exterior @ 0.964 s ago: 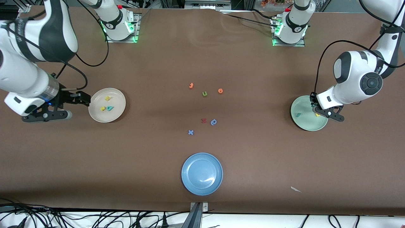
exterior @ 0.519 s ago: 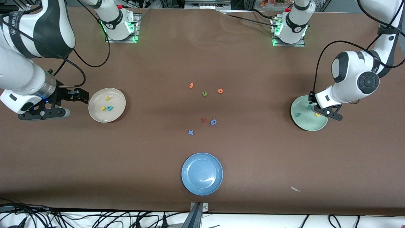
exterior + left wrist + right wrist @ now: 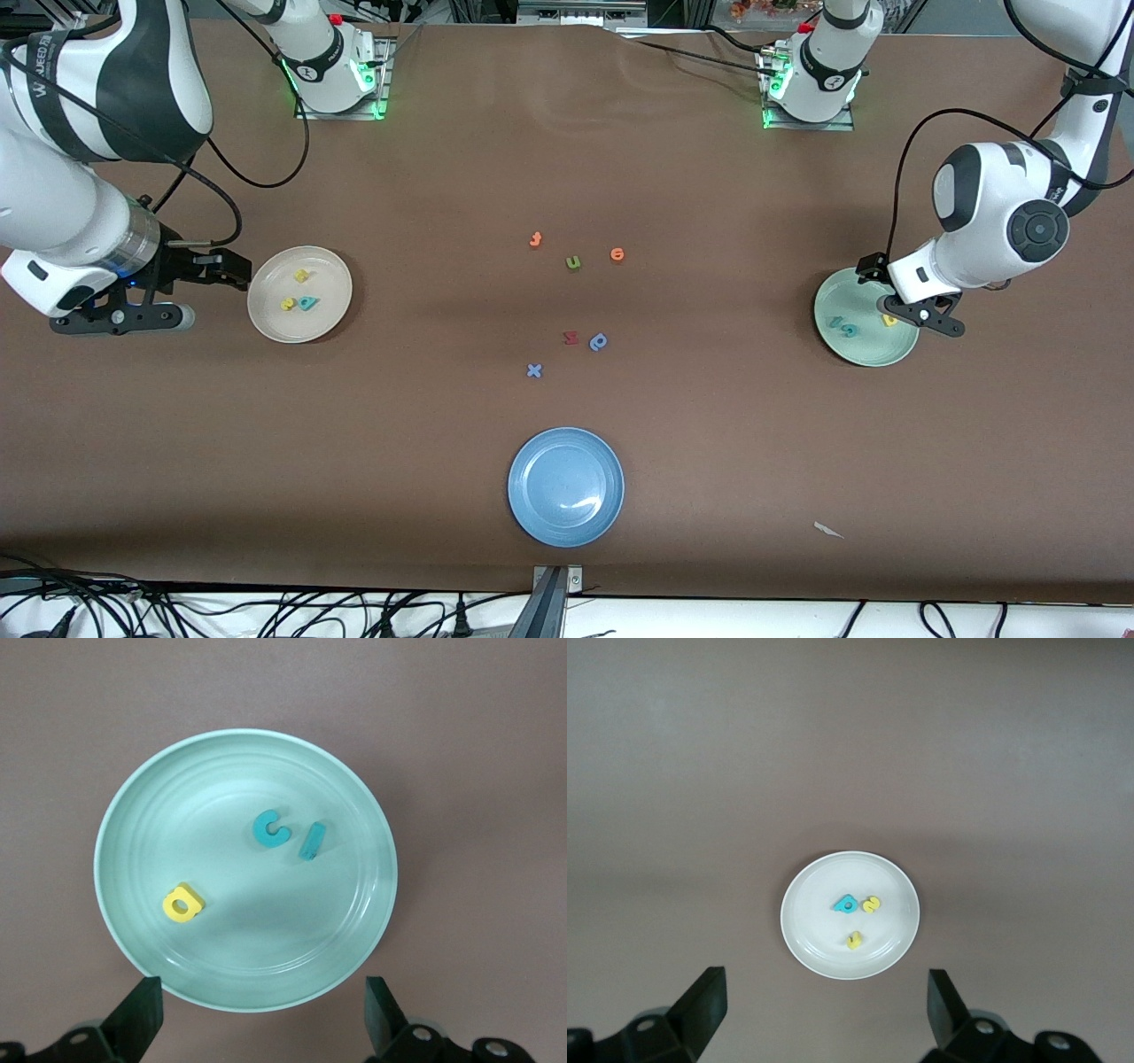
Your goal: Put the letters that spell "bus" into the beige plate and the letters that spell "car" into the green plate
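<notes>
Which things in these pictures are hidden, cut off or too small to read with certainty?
- Front view: the left gripper covers part of the green plate; the yellow letter is half hidden under it.
- Front view: the loose letters mid-table are too small to read surely.
- Front view: the white scrap is too small to identify.
- Right wrist view: the letters in the beige plate are too small to read surely.
- Both wrist views: the fingers are cut off by the picture edge.

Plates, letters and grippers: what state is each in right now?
green plate: holds teal c, teal l or i, yellow a
beige plate: holds teal b, yellow s, yellow u
blue plate: empty
left gripper: open, over the green plate
right gripper: open, beside the beige plate
</notes>
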Controlling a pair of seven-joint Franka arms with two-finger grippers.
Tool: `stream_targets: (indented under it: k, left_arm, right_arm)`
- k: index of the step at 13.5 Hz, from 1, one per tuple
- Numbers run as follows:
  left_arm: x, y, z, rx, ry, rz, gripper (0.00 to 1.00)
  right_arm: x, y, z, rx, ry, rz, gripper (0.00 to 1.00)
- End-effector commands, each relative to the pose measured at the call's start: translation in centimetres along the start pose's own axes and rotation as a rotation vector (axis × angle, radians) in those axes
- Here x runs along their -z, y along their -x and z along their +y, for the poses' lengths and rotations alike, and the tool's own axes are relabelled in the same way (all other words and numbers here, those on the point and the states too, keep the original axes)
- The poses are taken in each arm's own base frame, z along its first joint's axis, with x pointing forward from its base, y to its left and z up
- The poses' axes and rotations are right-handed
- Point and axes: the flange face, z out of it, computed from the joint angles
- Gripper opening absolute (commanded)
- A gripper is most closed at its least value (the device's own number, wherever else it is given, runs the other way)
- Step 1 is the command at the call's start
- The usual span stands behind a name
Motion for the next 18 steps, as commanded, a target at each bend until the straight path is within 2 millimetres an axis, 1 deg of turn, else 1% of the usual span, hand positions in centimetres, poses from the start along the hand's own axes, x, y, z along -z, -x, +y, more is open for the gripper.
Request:
stream_targets:
  k: [1, 2, 4, 5, 7, 8, 9, 11, 13, 14, 15, 16, 17, 18]
  left_arm:
    - [2.7, 1.6, 0.1, -0.018, -0.021, 0.003, 1.00]
    - [3.6, 1.3, 0.4, -0.022, -0.026, 0.023, 1.00]
    - [7.2, 1.7, 0.7, -0.020, -0.048, 0.079, 1.00]
    - [9.1, 1.9, 0.7, -0.017, -0.054, 0.090, 1.00]
    - [13.4, 1.4, 0.3, -0.007, -0.048, 0.071, 1.00]
    - [15.6, 1.3, 0.2, -0.004, -0.045, 0.060, 1.00]
    - [17.7, 1.5, 0.2, 0.001, -0.043, 0.055, 1.00]
    - [21.6, 2.2, 0.3, 0.006, -0.042, 0.050, 1.00]
    - [25.6, 2.8, 0.5, 0.032, -0.040, 0.046, 1.00]
    - [27.9, 3.1, 1.0, 0.071, -0.040, 0.045, 1.00]
    - [30.2, 3.2, 2.4, 0.115, -0.044, 0.047, 1.00]
    - [32.0, 3.1, 4.2, 0.162, -0.049, 0.044, 1.00]
    - [33.5, 3.3, 5.4, 0.221, -0.053, 0.047, 1.00]
    - [34.6, 3.6, 5.7, 0.267, -0.051, 0.054, 1.00]
  right_arm:
    - [0.7, -0.1, -0.3, -0.040, -0.013, -0.004, 1.00]
    - [0.7, -0.1, -0.1, -0.041, -0.013, -0.004, 1.00]
    - [0.6, -0.2, 0.5, -0.060, -0.019, -0.004, 1.00]
    - [0.5, -0.2, 0.3, -0.057, -0.033, -0.008, 1.00]
    - [0.2, -0.3, 0.8, -0.047, -0.069, -0.015, 1.00]
    - [1.1, 0.0, 0.8, -0.037, -0.077, 0.003, 1.00]
    - [1.5, 0.2, 1.6, -0.044, -0.086, 0.011, 1.00]
    - [1.7, 0.6, 3.4, -0.055, -0.100, 0.014, 1.00]
    - [1.4, 1.3, 3.4, -0.048, -0.107, 0.016, 1.00]
    - [1.2, 1.8, 3.4, -0.046, -0.097, 0.020, 1.00]
    - [1.0, 2.2, 3.6, -0.050, -0.095, 0.017, 1.00]
    - [0.9, 2.2, 3.6, -0.051, -0.094, 0.015, 1.00]
    - [0.9, 2.1, 3.5, -0.053, -0.094, 0.015, 1.00]
    - [0.9, 2.0, 3.3, -0.053, -0.096, 0.017, 1.00]
